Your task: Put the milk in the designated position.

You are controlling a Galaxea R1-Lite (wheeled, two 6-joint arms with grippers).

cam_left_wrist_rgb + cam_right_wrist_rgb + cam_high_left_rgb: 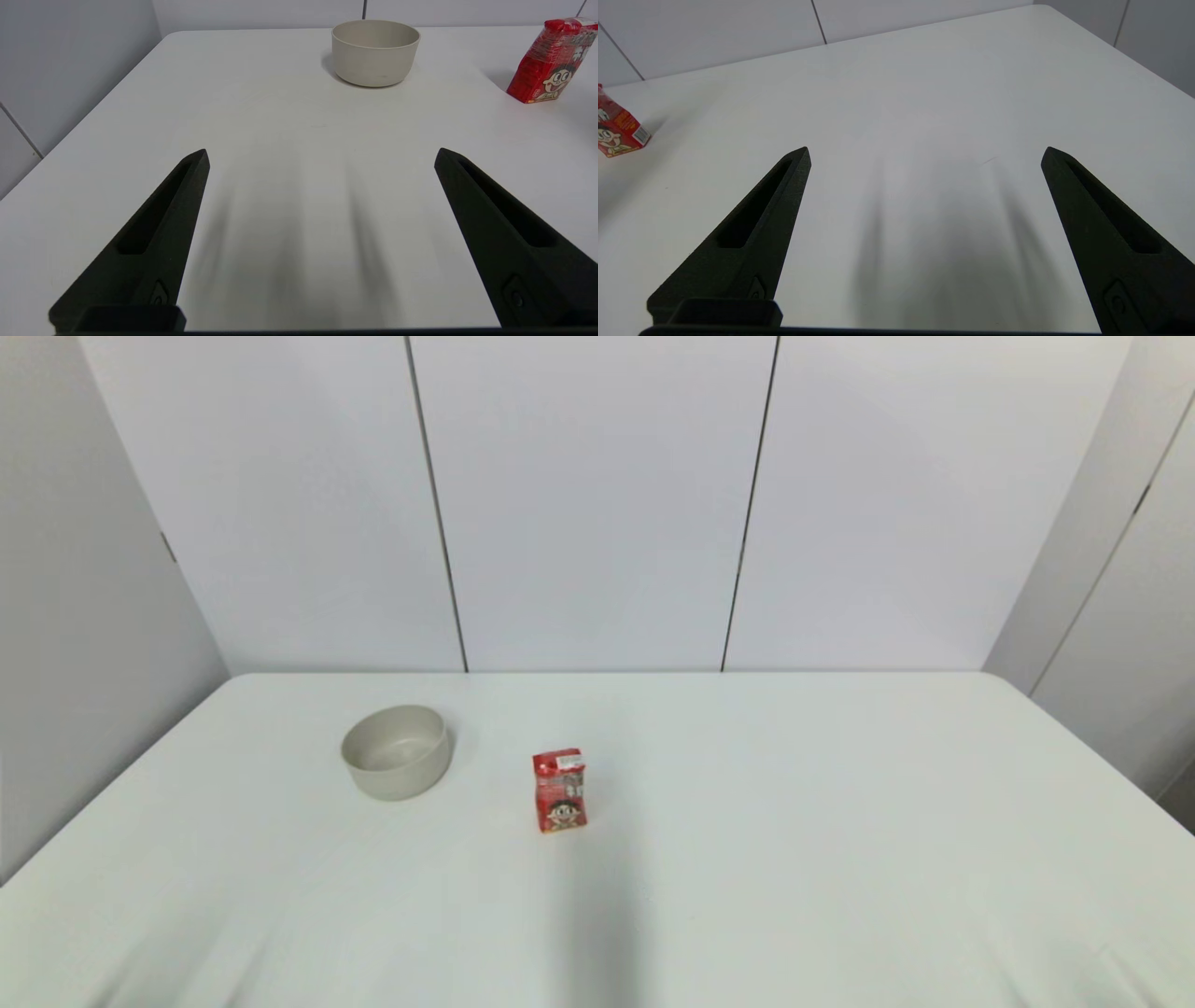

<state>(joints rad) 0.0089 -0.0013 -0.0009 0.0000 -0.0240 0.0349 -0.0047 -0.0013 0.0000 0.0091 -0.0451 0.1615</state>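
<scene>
Hovering low over the near part of the table [840,821], both arms sit back out of the head view, each seen only through its own wrist camera. The left gripper [322,156] has its fingers spread wide with nothing between them, aimed across the bare white surface toward the bowl [375,52]. The right gripper [926,154] is just as wide open and empty, facing the table's far right corner.

The milk [559,791] stands upright near the middle of the table, well away from every edge, long axis vertical, its cartoon face turned toward the near edge and the white label on top. The bowl [397,751] is near it on the left side, a little farther back, not touching.

From the right wrist camera the milk [616,128] is cut off by the frame, only part of the face showing. The print on the label is too small to read.
</scene>
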